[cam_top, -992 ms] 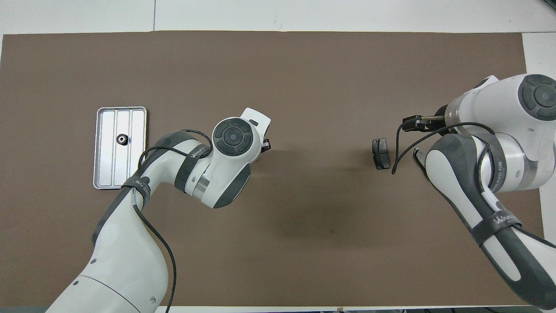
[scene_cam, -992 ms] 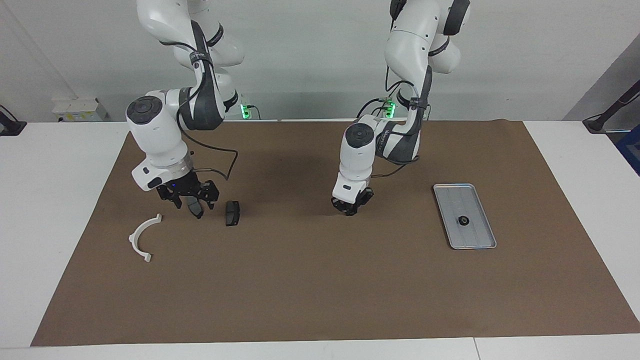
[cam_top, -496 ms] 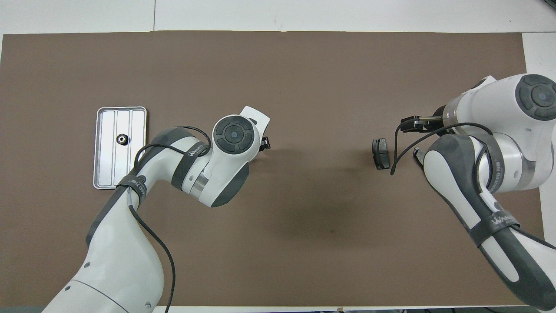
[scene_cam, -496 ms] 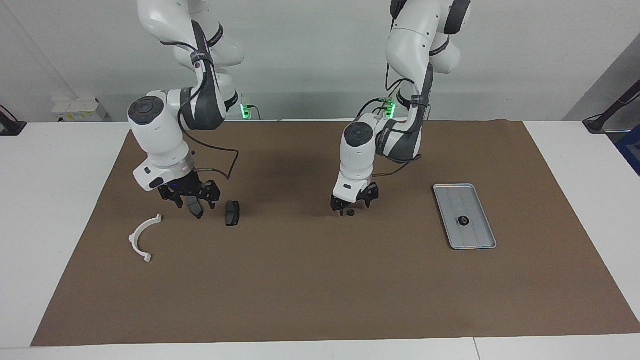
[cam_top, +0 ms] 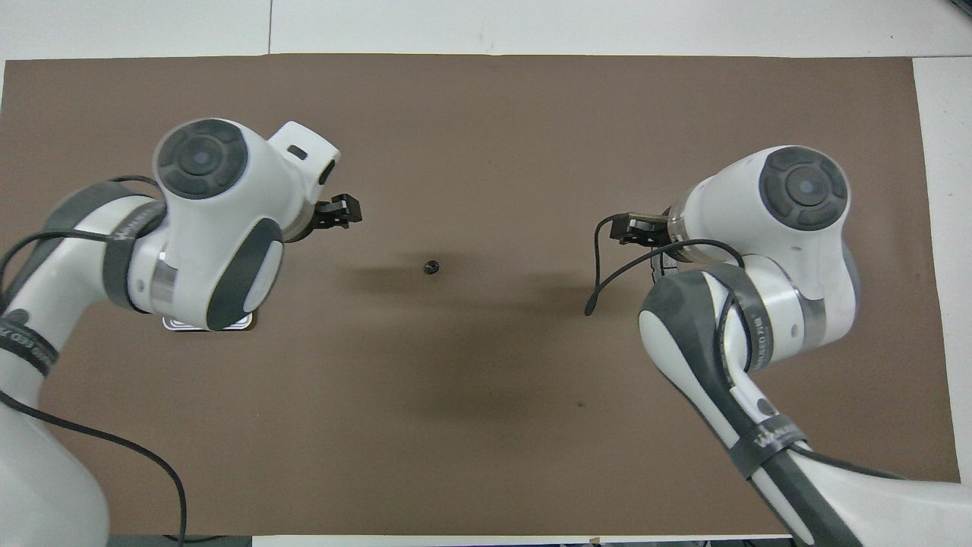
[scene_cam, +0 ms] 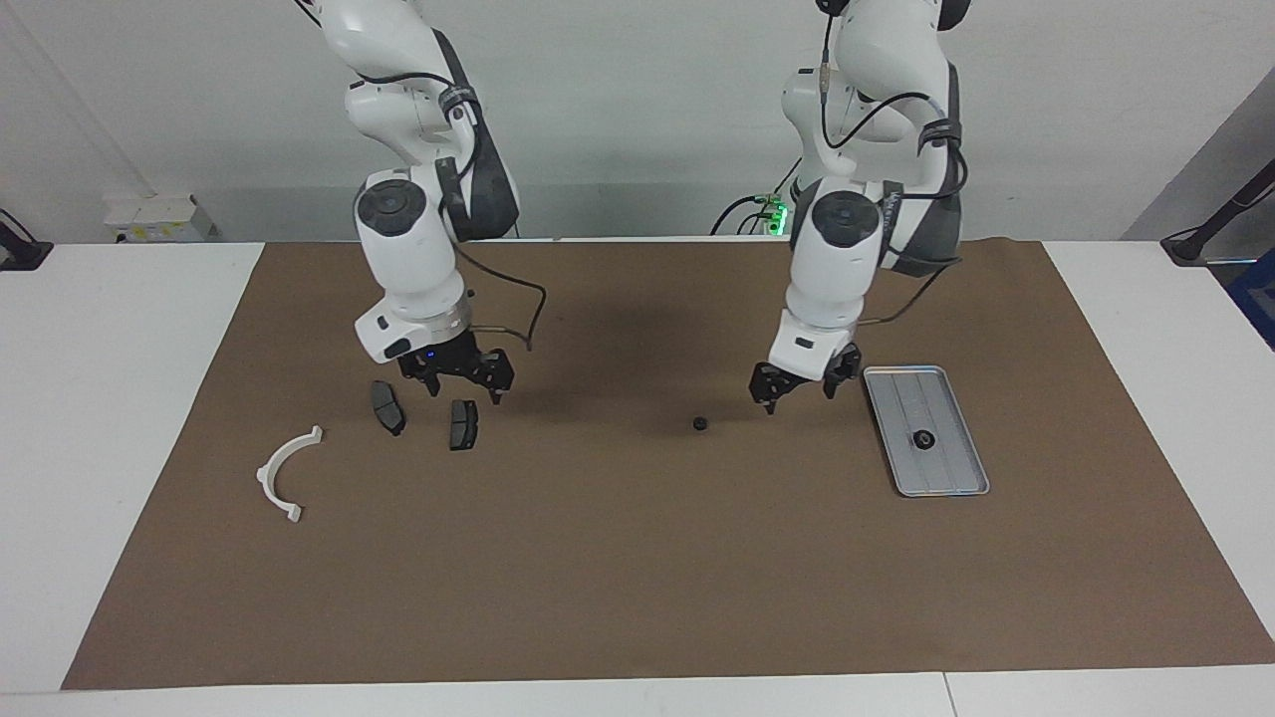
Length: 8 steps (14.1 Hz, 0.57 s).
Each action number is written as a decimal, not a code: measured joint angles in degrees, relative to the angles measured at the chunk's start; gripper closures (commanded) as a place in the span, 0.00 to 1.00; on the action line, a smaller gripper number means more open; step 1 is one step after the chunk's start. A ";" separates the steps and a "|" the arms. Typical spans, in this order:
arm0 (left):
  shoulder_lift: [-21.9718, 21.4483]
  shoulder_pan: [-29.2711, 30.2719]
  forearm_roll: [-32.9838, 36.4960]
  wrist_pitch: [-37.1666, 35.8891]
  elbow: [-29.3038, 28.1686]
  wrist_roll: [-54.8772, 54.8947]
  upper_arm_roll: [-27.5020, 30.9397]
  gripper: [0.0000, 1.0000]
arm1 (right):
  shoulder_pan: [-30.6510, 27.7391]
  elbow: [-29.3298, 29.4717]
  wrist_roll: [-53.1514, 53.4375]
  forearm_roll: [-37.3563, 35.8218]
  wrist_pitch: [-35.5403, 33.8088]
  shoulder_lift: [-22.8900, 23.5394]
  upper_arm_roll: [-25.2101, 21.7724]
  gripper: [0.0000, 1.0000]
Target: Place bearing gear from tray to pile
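Brown matting [scene_cam: 637, 558] covers the white desk [scene_cam: 110, 398] under both arms. From the facing view, the left hand [scene_cam: 797, 390] hangs well above the mat beside the tray [scene_cam: 946, 478], its fingers spread apart and holding nothing. One small dark bearing gear [scene_cam: 923, 439] sits in the tray, close to this hand on the side toward the left arm's end of the desk. A second small dark gear [scene_cam: 700, 424] lies alone on the mat, close to the same hand on its other side, toward the right arm's end, and well apart from the pile. The right hand [scene_cam: 460, 381] hangs high over the pile, fingers parted and empty, with two dark pads [scene_cam: 387, 408] below it and the white half-ring bracket [scene_cam: 284, 473] further toward the right arm's end of the desk. By my reading the job is partway: one gear is out of the tray but short of the pile, and another waits in the tray. From the overhead view, the loose gear [cam_top: 431, 267] shows on bare mat between the left hand [cam_top: 343, 213] and the right hand [cam_top: 636, 228], somewhat closer to the left one. Only a corner of the tray [cam_top: 206, 325] peeks out under the left arm, and the pile is hidden beneath the right arm.
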 measured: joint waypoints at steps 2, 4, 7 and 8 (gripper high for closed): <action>-0.40 7.39 -3.61 -1.00 -0.09 12.51 0.13 0.00 | 5.39 1.14 7.37 0.00 -0.69 -0.02 0.09 0.00; -0.39 13.90 -5.21 -1.37 -0.26 22.73 0.14 0.00 | 9.54 1.78 12.09 0.00 -0.97 -0.03 0.11 0.00; -0.38 20.48 -7.82 -1.28 -0.35 33.85 0.09 0.00 | 14.99 2.66 17.70 0.00 -1.06 0.05 0.11 0.00; -0.27 21.40 -8.64 -0.82 -0.46 36.08 0.08 0.00 | 16.68 3.33 19.72 0.00 -1.29 0.40 0.11 0.00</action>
